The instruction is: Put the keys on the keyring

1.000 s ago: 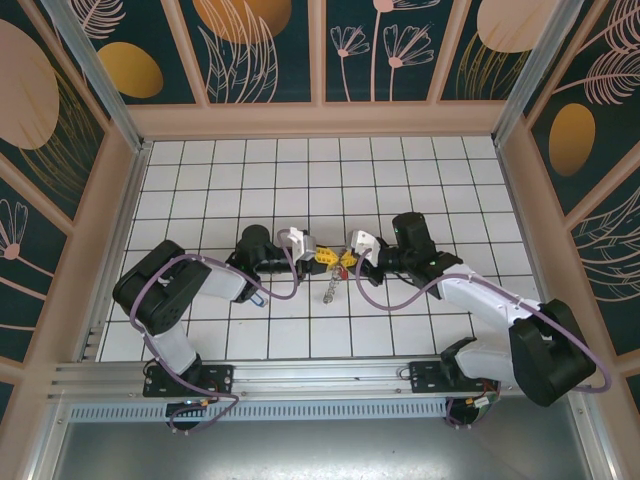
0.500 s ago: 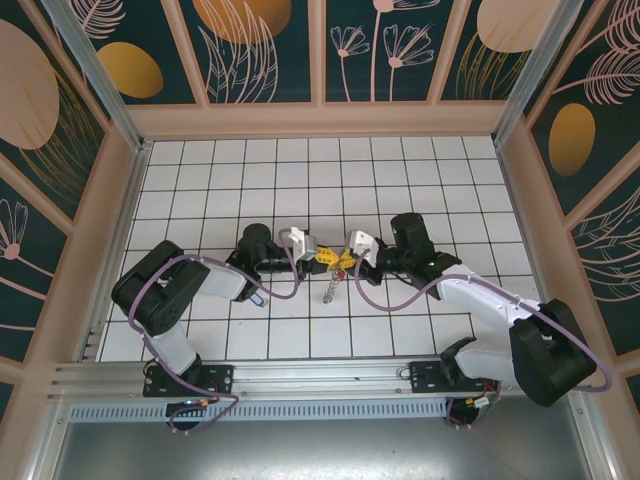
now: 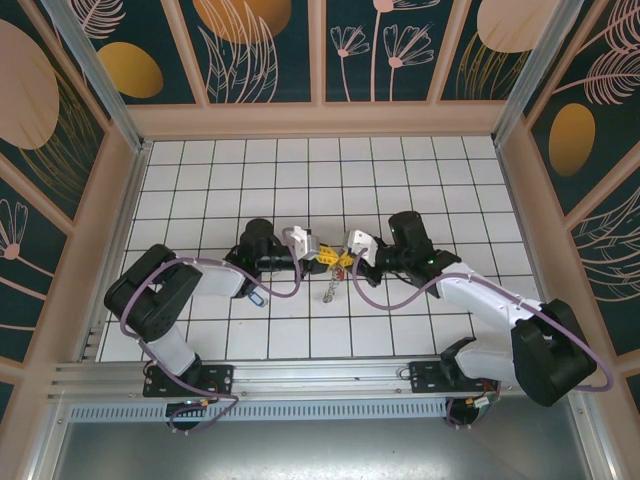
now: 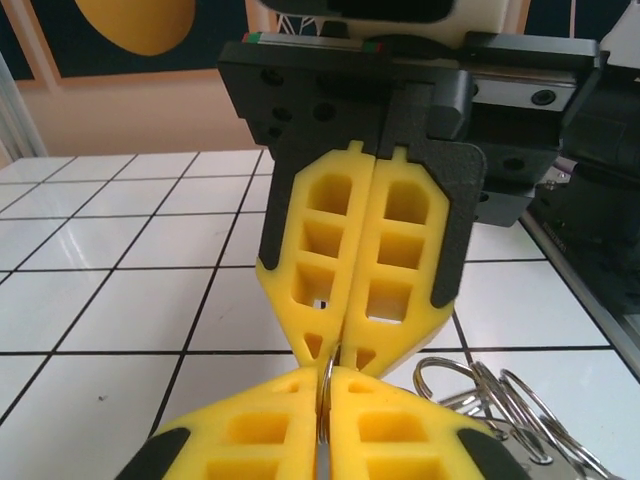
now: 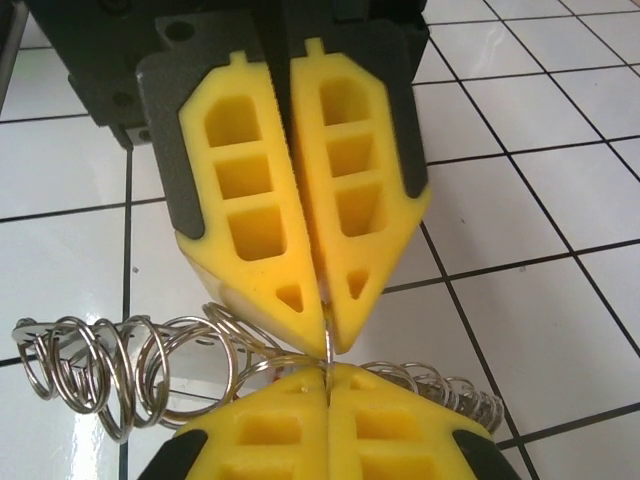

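Tip to tip, the left claw (image 4: 322,378) is slightly open around the thin keyring (image 5: 327,354) and the right claw clamps it.

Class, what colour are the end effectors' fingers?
The fingers are yellow, clearest in the right wrist view.

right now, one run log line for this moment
left gripper: slightly open around metal ring | right gripper: shut on same ring | tips facing, almost touching | ring bunch beside
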Motion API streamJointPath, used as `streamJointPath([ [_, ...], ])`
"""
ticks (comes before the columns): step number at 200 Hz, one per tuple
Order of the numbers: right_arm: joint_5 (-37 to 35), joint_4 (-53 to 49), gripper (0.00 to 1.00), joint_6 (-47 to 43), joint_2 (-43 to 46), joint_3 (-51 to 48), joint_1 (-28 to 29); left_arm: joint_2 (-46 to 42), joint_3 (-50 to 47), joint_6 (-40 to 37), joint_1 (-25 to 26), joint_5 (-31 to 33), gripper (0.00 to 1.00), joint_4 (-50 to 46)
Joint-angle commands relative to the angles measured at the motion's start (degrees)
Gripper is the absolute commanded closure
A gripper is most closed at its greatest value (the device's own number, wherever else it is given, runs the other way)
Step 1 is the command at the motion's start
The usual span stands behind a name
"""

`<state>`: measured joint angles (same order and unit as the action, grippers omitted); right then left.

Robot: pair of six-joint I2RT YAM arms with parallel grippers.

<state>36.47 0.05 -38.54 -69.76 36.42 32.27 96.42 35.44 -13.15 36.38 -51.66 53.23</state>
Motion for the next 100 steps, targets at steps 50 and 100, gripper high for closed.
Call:
streamJointPath([
  [50,-3.54,-9.15,1.00,-3.60,-0.69,8.02,2.61,-1.76,13.28,-25.94,0.35,1.22,0.78,-41.73],
  [100,-4.30,-10.01,1.00,-3.29,-0.65,9.99,3.97,-1.11,16.90,-30.13,0.34,2.33,0.90,-49.65],
])
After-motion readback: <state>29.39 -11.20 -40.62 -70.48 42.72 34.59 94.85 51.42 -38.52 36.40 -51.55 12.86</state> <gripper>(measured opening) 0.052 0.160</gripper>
